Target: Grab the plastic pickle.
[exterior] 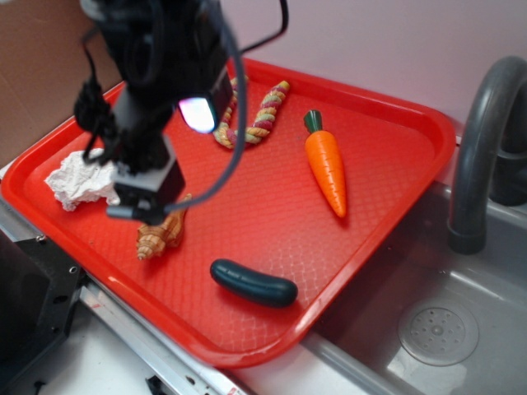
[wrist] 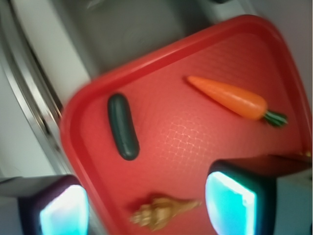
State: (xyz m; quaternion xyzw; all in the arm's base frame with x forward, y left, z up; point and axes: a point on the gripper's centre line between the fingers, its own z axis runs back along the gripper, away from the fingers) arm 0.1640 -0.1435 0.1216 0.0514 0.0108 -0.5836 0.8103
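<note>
Pickle-grabbing turned on one offset: the fingers (wrist: 230, 203) stood apart with nothing between them, hovering over the brown shell toy (wrist: 161, 211), and the plastic pickle (wrist: 123, 126) lay beyond that shell, off toward the left finger pad and nearer the rim of the red tray (exterior: 247, 350). Its long axis ran roughly along the line of approach in the wrist view, so the open gap already lay across its width. The orange carrot (exterior: 326, 169) lay well apart to the pickle's right.

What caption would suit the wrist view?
Open end effector above a red tray holding a pickle, carrot and shell.
</note>
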